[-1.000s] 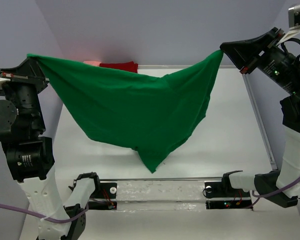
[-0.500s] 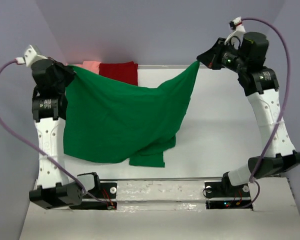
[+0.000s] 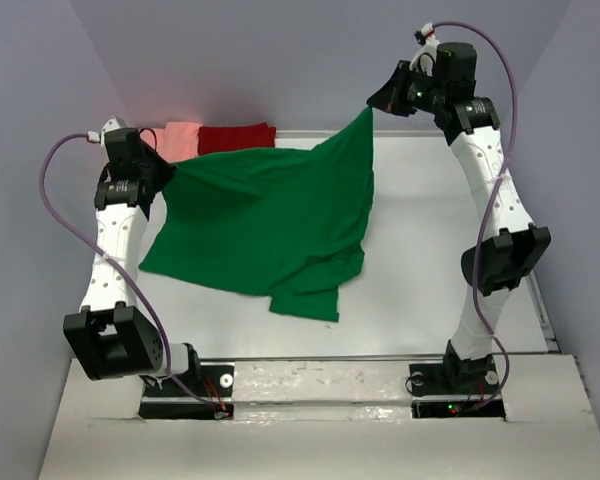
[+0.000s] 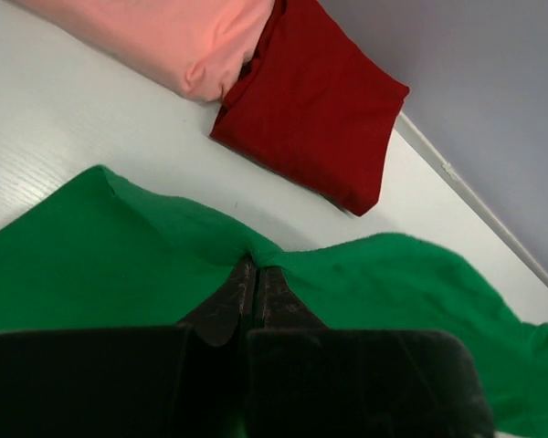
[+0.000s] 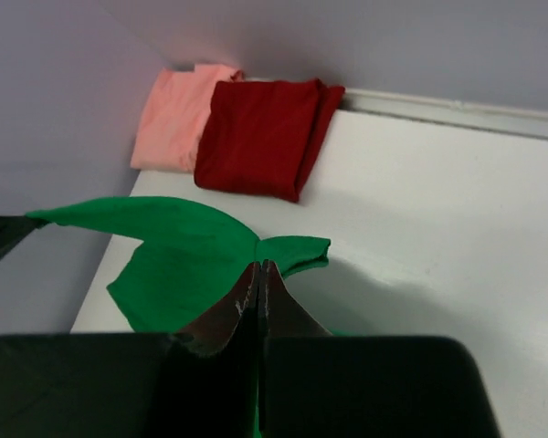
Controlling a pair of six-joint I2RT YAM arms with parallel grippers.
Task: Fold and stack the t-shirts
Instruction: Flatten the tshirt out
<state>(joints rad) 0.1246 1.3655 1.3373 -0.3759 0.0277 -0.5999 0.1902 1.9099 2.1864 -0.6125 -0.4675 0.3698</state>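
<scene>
The bright green t-shirt (image 3: 265, 225) is stretched between both arms, its lower part lying on the white table (image 3: 430, 250). My left gripper (image 3: 166, 172) is shut on the shirt's left corner (image 4: 256, 258). My right gripper (image 3: 372, 108) is shut on the right corner (image 5: 261, 263), held higher near the back wall. A folded salmon-pink t-shirt (image 3: 183, 138) and a folded dark red t-shirt (image 3: 238, 137) lie side by side at the back left, also seen as the pink t-shirt (image 4: 178, 36) and the red t-shirt (image 4: 315, 100) in the left wrist view.
Grey walls close in the table at the back and sides. A metal rail (image 3: 320, 375) with both arm bases runs along the near edge. Purple cables (image 3: 55, 200) loop off each arm.
Both arms have swung forward and down toward the back of the table, carrying the green shirt from hanging in the air to draping onto the surface. The grips have not changed.
</scene>
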